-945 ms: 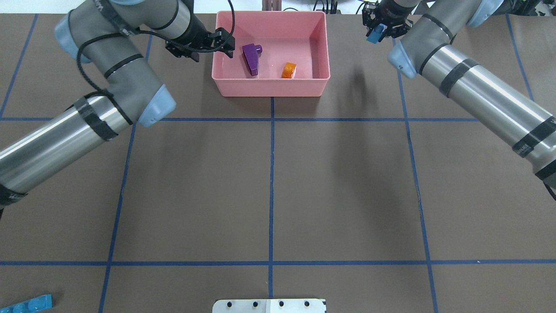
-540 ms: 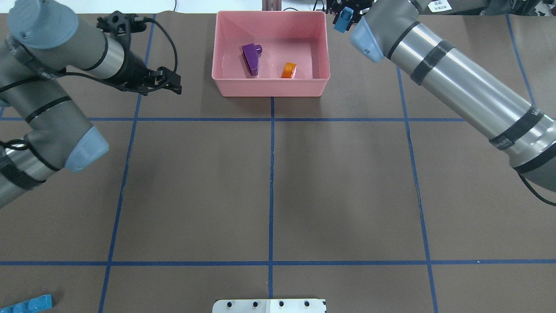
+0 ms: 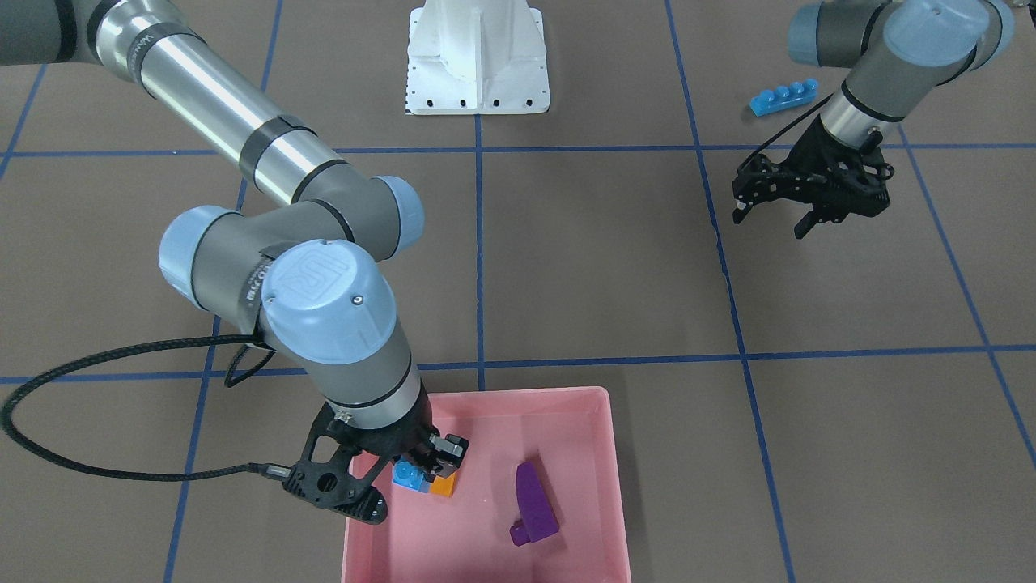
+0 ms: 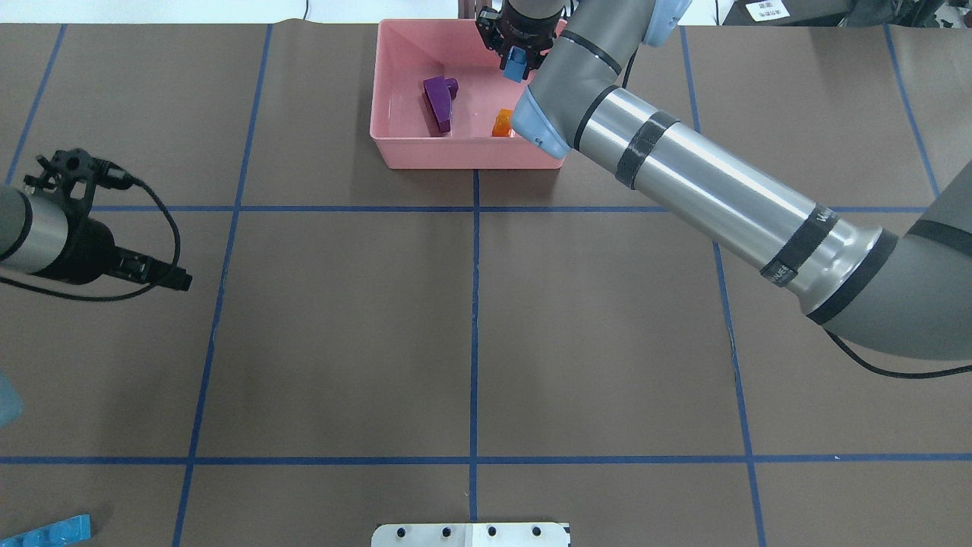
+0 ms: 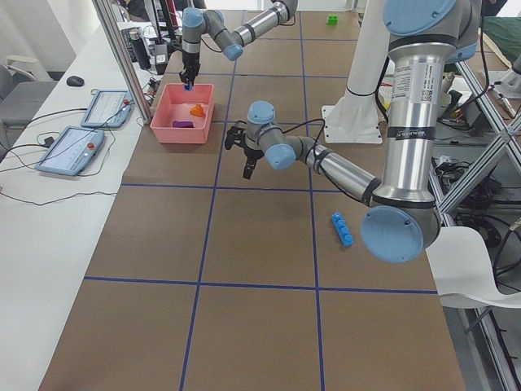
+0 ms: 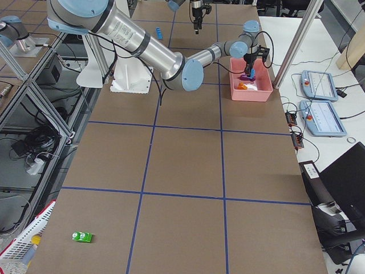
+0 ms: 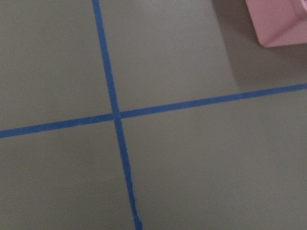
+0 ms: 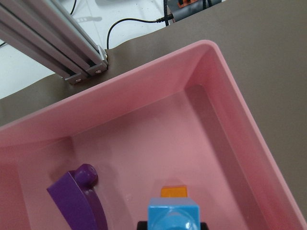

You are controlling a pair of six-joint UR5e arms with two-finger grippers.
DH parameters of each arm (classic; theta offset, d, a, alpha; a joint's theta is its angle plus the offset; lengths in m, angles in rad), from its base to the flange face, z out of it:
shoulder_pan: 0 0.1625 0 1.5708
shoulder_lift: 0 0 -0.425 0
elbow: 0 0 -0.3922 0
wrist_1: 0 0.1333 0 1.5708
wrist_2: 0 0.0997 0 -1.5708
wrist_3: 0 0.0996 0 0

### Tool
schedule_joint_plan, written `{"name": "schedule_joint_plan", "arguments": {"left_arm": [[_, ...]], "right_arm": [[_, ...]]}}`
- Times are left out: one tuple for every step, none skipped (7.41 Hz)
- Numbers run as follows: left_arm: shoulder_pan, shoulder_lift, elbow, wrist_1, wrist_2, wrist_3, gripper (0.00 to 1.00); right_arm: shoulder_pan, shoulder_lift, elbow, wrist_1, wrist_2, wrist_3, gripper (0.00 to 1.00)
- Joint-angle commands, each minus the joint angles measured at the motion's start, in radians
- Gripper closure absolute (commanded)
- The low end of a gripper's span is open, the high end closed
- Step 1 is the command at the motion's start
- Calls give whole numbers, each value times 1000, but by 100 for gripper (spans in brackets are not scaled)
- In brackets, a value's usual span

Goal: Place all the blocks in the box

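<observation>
- Brown table [image 4: 342,342], taped into blue squares.
- Far left: long blue brick [image 4: 47,529] on the table, not yet boxed; left gripper [image 3: 769,223] spread wide, empty, apart from it.
- Middle: box [image 4: 471,156] with purple wedge [image 4: 438,102] and orange brick [image 4: 502,123] inside, so two of five done.
- Just right of those: right gripper [image 4: 517,61] clamped on small blue brick [image 8: 172,213], over the box, probably ready to drop it.
- Far right end: green brick [image 6: 82,236] on the table, left to fetch.

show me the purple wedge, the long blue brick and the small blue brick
purple wedge [image 4: 438,105]: overhead view, middle of its long body
long blue brick [image 3: 783,95]: front-facing view, its middle studs
small blue brick [image 8: 172,215]: right wrist view, its top face
</observation>
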Motion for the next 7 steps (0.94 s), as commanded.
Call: {"name": "schedule_joint_plan", "arguments": {"left_arm": [[178,204,-60,-30,147,184,0],[232,293,-113,-34,145,249,0],[263,374,-168,-35,144,306,0],[327,411,-177,-38,150,311,0],[370,416,-183,-41,153,339,0],[394,476,-195,-88,151,388,0],[444,517,-194,-145,162,388,0]], "right_arm": [[-2,9,25,18,28,12,0],[56,-5,81,-37,155,3,0],[117,-73,224,-170,230,-19,0],[148,-236,467,-292,248,-91,0],[173,-426,702,-383,250,-181,0],[208,-642,907,-437,272,-302,0],[242,-831,1038,-442,274,-401,0]]}}
